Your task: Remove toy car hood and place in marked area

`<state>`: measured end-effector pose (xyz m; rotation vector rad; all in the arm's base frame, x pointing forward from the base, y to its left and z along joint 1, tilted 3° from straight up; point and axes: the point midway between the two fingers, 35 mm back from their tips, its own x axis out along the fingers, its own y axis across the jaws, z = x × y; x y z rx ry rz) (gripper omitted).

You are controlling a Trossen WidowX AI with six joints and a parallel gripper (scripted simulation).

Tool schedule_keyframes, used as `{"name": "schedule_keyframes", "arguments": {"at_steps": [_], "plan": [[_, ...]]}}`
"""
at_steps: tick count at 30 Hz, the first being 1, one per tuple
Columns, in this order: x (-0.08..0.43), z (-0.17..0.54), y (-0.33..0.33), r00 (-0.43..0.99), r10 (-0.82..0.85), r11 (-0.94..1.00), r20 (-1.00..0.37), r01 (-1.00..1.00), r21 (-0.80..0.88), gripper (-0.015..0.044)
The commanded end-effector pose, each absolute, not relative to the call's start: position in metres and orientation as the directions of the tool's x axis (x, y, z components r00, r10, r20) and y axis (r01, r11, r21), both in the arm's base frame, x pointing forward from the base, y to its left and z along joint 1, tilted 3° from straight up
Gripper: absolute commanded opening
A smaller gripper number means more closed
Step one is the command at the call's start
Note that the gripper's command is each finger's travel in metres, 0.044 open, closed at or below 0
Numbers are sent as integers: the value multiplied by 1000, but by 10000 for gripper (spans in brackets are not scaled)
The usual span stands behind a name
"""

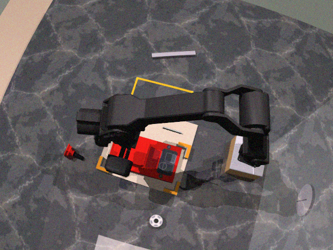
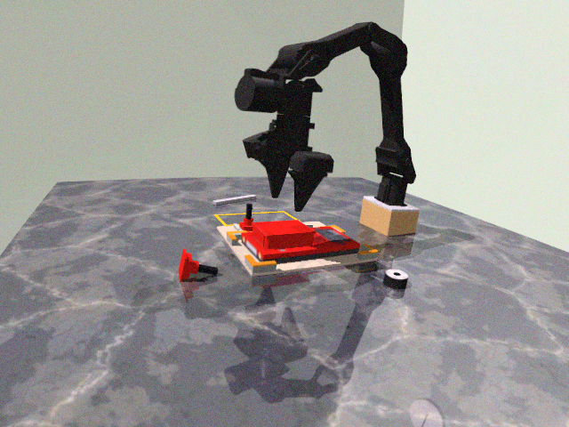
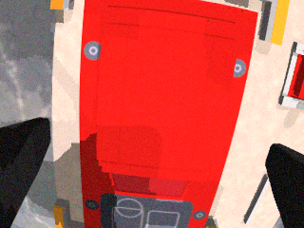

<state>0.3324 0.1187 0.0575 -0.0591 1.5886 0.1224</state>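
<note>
The red toy car [image 1: 150,158] [image 2: 293,237] [image 3: 165,89] sits on a beige baseplate [image 1: 161,133] [image 2: 293,265] [image 3: 66,121] with orange corner brackets. Its cockpit end [image 1: 168,161] [image 2: 332,235] [image 3: 147,216] shows a grey panel with a circle and a square. The marked area is a yellow outline [image 1: 161,84] [image 2: 264,213] on the table just behind the baseplate, partly hidden by the arm in the top view. My gripper [image 1: 115,151] [image 2: 287,202] [image 3: 162,143] is open and empty. It hangs above the car, pointing down, touching nothing.
A red peg with a black pin [image 1: 71,152] [image 2: 188,266] lies left of the baseplate. Another red peg [image 2: 248,215] stands on the plate's back corner. A grey bar [image 1: 173,54] [image 2: 234,199] lies behind the outline. A ring [image 1: 155,220] [image 2: 396,277] and the arm's base block [image 1: 242,166] [image 2: 388,221] stand nearby.
</note>
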Motion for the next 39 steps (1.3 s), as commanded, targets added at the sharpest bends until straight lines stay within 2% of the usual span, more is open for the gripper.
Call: {"name": "schedule_keyframes", "arguments": {"at_steps": [1, 39], "plan": [[333, 55, 118, -19, 35, 992, -999, -117, 37, 440], [333, 33, 119, -19, 35, 992, -999, -117, 37, 440]]}}
